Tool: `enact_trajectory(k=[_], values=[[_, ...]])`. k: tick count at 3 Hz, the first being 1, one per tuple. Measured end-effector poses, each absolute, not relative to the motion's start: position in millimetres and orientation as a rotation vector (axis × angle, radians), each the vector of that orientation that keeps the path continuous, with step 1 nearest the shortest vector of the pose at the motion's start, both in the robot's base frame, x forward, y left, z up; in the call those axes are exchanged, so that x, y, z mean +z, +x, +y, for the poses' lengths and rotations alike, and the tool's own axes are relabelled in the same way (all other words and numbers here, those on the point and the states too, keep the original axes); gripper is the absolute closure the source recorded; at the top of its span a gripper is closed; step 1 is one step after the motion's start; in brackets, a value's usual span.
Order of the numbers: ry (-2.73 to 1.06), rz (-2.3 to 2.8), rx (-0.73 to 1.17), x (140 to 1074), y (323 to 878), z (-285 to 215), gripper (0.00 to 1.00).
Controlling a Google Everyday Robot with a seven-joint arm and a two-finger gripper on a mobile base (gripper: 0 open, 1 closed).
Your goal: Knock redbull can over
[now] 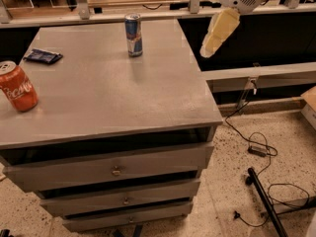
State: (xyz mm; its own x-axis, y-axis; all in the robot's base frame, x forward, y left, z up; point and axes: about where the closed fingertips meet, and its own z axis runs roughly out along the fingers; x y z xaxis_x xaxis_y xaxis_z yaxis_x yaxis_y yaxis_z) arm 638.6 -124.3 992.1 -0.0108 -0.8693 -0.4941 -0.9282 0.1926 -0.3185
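The redbull can [133,34] stands upright near the far edge of the grey cabinet top [108,88], slim, blue and silver with a silver top. My gripper [207,51] hangs from the white arm at the upper right, its cream fingers pointing down and left. It is just off the cabinet's right edge, to the right of the can and well apart from it. It holds nothing that I can see.
A red Coca-Cola can [18,86] stands at the left edge of the top. A flat dark blue packet [43,56] lies at the far left. Drawers [116,169] face front. Black cables [256,147] and a black bar [264,201] lie on the speckled floor at right.
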Motion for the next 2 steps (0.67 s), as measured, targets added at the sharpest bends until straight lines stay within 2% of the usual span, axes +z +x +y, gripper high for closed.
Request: enact_trajectory(k=[2], values=[[-1.427,1.585,0.435,968.3,744.2,-68.0,0.0]])
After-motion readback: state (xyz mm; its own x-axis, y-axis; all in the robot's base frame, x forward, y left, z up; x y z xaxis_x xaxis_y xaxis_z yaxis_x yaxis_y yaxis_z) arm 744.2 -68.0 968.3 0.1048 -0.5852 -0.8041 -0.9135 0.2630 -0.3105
